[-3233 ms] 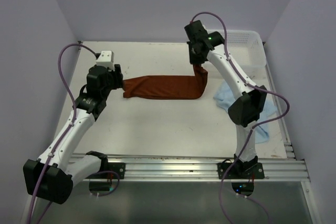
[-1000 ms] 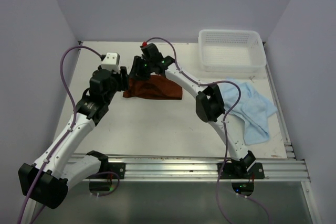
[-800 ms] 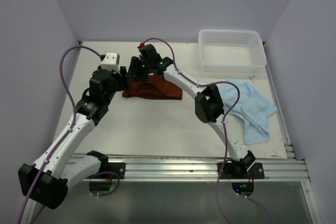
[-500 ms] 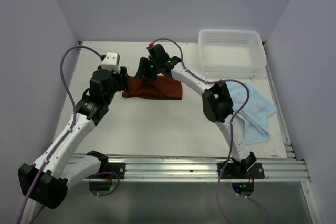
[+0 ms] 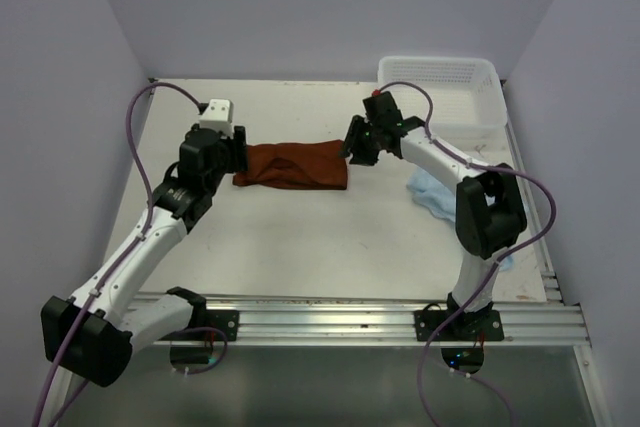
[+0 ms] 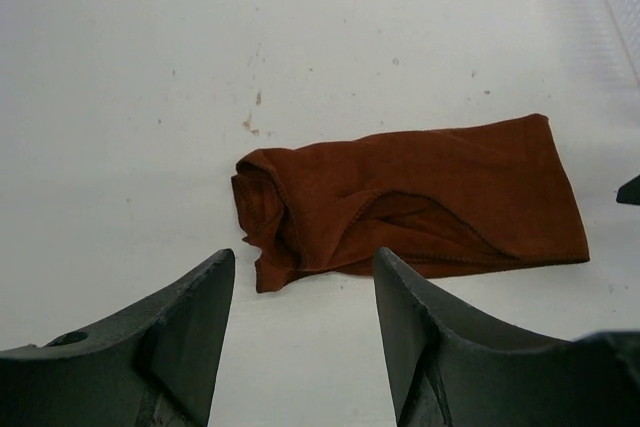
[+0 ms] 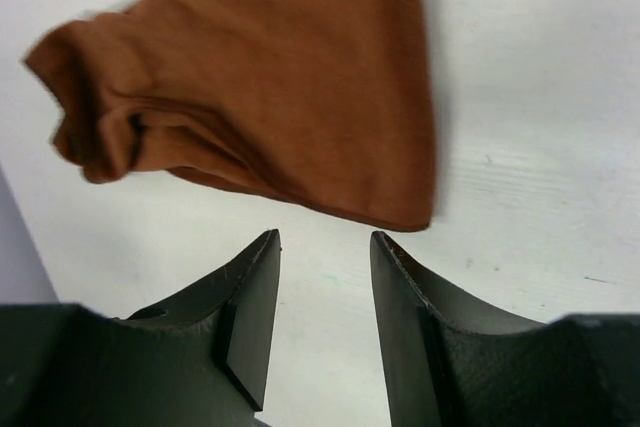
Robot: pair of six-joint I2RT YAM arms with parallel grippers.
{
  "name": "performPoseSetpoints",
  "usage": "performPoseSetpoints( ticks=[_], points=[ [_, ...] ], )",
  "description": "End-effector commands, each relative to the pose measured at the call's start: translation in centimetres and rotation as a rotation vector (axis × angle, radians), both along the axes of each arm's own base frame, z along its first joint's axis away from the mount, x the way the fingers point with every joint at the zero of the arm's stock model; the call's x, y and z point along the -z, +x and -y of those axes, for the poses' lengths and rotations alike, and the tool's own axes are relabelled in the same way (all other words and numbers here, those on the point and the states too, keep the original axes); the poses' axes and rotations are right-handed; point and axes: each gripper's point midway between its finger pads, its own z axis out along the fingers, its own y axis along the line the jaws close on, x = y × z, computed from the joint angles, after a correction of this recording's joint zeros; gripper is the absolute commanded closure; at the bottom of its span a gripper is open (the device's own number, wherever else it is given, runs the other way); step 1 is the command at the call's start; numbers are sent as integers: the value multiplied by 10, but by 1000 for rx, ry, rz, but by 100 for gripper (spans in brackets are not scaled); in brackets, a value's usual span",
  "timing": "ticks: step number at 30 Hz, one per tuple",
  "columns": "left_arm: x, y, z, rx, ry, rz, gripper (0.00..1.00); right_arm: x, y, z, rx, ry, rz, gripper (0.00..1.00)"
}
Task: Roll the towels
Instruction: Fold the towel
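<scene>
**Both hands open, rust towel lying between them**

Starting at the near edge: on the right side of the tabletop (image 5: 300,247), the light blue towel (image 5: 430,192) sits in a loose, crumpled heap, largely hidden behind the right arm (image 5: 487,215), with a small bit of it peeking out nearer the rail. Nothing is touching it.

On to mid-table, and here is the rust towel (image 5: 295,165), lying flat as a folded strip running left to right. The left hand (image 5: 238,155) hovers at its left end, the right hand (image 5: 352,142) at its right end, and neither has hold of it.

From the left wrist view, the left hand (image 6: 303,259) has its jaws spread, with only bare tabletop and the very edge of the cloth between them. The rust towel (image 6: 420,207) lies just beyond the fingertips, its closer end bunched and rumpled, the farther end a clean straight edge.

Over to the right wrist view: the right hand (image 7: 325,242) is open too, with nothing between the jaws. The rust towel (image 7: 270,97) lies just past them, its straight edge closest and its wrinkled end farthest away.

At the far right corner stands the white mesh basket (image 5: 470,125), close behind the light blue towel.
</scene>
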Motion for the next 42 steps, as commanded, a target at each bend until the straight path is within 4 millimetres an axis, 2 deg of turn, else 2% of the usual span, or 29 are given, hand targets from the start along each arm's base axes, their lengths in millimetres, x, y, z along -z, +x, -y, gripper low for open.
performPoseSetpoints(
  ticks=[1, 2, 4, 5, 6, 7, 8, 9, 10, 11, 13, 14, 15, 16, 18, 20, 21, 23, 24, 25, 27, 29, 30, 31, 32, 34, 35, 37, 42],
  points=[
    [-3, 16, 14, 36, 8, -17, 39, 27, -12, 9, 0, -27, -22, 54],
    [-18, 23, 20, 49, -10, 2, 40, 31, -12, 10, 5, -26, -27, 54],
    [-11, 32, 31, 79, -23, -52, 40, 43, -13, 10, 8, -22, -40, 53],
    [-27, 39, 37, 88, -45, -34, 40, 47, -13, 10, 9, -22, -47, 52],
    [-18, 48, 44, 96, -47, -70, 40, 51, -12, 9, 13, -19, -52, 52],
    [-33, 53, 52, 118, -75, -63, 41, 57, -12, 9, 15, -22, -62, 51],
    [-35, 58, 56, 125, -86, -70, 41, 61, -11, 10, 21, -27, -69, 51],
    [-26, 66, 63, 131, -90, -102, 41, 63, -11, 11, 24, -31, -69, 50],
    [-40, 73, 71, 152, -118, -83, 41, 66, -10, 11, 26, -31, -70, 50],
    [-42, 77, 78, 169, -127, -90, 41, 72, -9, 12, 27, -32, -78, 50],
    [-18, 89, 93, 188, -124, -178, 42, 77, -6, 14, 35, -26, -85, 49],
    [-32, 97, 100, 194, -137, -163, 43, 83, -6, 13, 34, -21, -99, 49],
    [-13, 105, 107, 196, -123, -212, 43, 85, -4, 12, 39, -10, -98, 49],
    [-17, 107, 118, 203, -119, -211, 44, 88, -2, 13, 42, -8, -100, 49],
    [-2, 111, 133, 219, -108, -238, 44, 95, -1, 11, 40, 5, -112, 49],
    [-2, 112, 151, 243, -115, -236, 43, 99, -4, 10, 39, 16, -127, 51],
    [10, 116, 158, 248, -110, -257, 43, 100, -3, 8, 33, 32, -120, 53],
    [9, 119, 174, 273, -119, -260, 43, 106, -9, 9, 34, 37, -134, 66],
    [25, 121, 183, 284, -110, -294, 43, 107, -11, 10, 33, 34, -134, 72],
    [20, 124, 190, 292, -122, -287, 43, 112, -15, 12, 32, 31, -143, 79],
    [39, 129, 202, 299, -118, -320, 43, 115, -16, 13, 40, 36, -136, 87],
    [39, 134, 216, 302, -136, -324, 43, 122, -22, 13, 37, 44, -147, 97],
    [60, 136, 222, 294, -126, -368, 43, 125, -23, 13, 38, 43, -150, 100],
    [54, 142, 228, 289, -146, -355, 43, 130, -27, 15, 39, 42, -163, 100],
    [69, 146, 233, 284, -144, -380, 43, 130, -25, 13, 43, 56, -155, 100],
    [67, 150, 246, 291, -179, -380, 43, 137, -28, 14, 42, 55, -168, 100],
    [80, 152, 250, 288, -180, -402, 43, 138, -29, 14, 43, 57, -172, 100],
    [85, 154, 258, 291, -192, -407, 43, 139, -30, 14, 44, 59, -170, 100],
    [130, 151, 257, 261, -146, -480, 44, 141, -30, 19, 61, 56, -167, 100]
  ],
)
